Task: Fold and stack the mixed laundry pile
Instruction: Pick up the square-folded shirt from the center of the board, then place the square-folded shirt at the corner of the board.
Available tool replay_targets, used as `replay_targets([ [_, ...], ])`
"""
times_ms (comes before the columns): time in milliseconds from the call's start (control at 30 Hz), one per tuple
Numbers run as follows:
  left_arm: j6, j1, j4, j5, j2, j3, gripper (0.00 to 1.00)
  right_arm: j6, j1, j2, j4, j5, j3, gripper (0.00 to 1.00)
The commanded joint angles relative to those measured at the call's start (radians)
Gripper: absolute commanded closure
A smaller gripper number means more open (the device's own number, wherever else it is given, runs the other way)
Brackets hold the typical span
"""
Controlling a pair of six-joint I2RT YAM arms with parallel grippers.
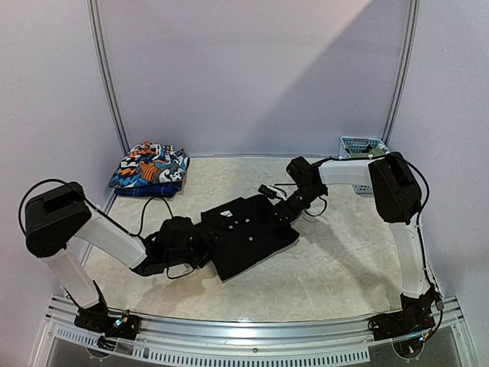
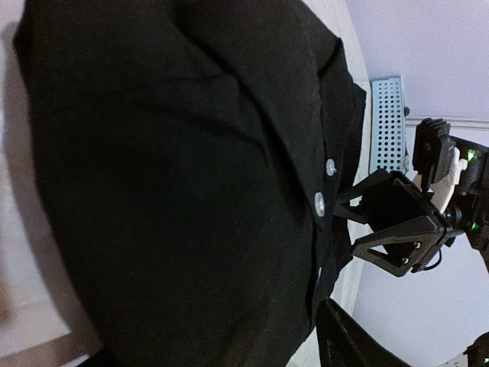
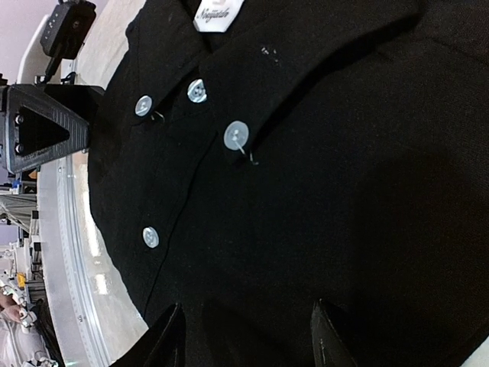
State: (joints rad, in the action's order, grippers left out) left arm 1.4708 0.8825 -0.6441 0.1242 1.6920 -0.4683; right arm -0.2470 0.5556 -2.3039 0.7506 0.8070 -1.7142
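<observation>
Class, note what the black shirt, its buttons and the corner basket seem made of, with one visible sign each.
The black shirt looks like matte woven cloth, perhaps cotton: soft creases. The buttons seem pale glossy plastic: sheen, thread holes. The basket seems light-blue rigid plastic: moulded lattice.

Light-blue lattice basket (image 1: 361, 145) at far right corner, mottled beige tabletop (image 1: 344, 260), pale walls (image 1: 252, 69)
</observation>
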Motion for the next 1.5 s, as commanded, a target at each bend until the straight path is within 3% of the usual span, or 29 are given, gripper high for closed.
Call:
replay_targets([
  [0, 0.015, 0.004, 0.037, -0.071, 0.095, 0.009, 0.35, 0.018, -0.001, -0.055, 0.022, -0.004, -0.008, 0.44],
  [100, -0.018, -0.004, 0.03, -0.07, 0.102, -0.005, 0.44, 0.013, -0.001, -0.058, 0.026, -0.002, -0.006, 0.44],
  [200, -0.094, -0.017, 0.114, -0.068, 0.073, -0.044, 0.6, 0.006, -0.002, -0.05, 0.037, 0.0, -0.005, 0.44],
  [333, -0.283, -0.046, 0.386, -0.047, 0.002, -0.178, 0.81, -0.02, -0.002, 0.006, 0.082, -0.01, -0.002, 0.44],
  [467, -0.584, -0.08, 0.772, 0.001, -0.028, -0.383, 1.0, -0.073, -0.022, 0.125, 0.125, -0.063, 0.036, 0.4],
  [700, -1.011, -0.159, 1.314, 0.103, 0.114, -0.826, 1.0, -0.149, -0.107, 0.398, 0.209, -0.105, 0.16, 0.29],
  [933, -1.278, -0.228, 1.655, 0.253, 0.41, -1.304, 1.0, -0.175, -0.121, 0.605, 0.148, -0.139, 0.351, 0.27],
  [1067, -1.318, -0.267, 1.765, 0.352, 0.529, -1.514, 1.0, -0.185, -0.125, 0.64, 0.137, -0.149, 0.384, 0.27],
  [1467, -1.388, -0.384, 1.876, 0.411, 0.675, -1.943, 1.0, -0.211, -0.14, 0.637, 0.124, -0.137, 0.419, 0.27],
])
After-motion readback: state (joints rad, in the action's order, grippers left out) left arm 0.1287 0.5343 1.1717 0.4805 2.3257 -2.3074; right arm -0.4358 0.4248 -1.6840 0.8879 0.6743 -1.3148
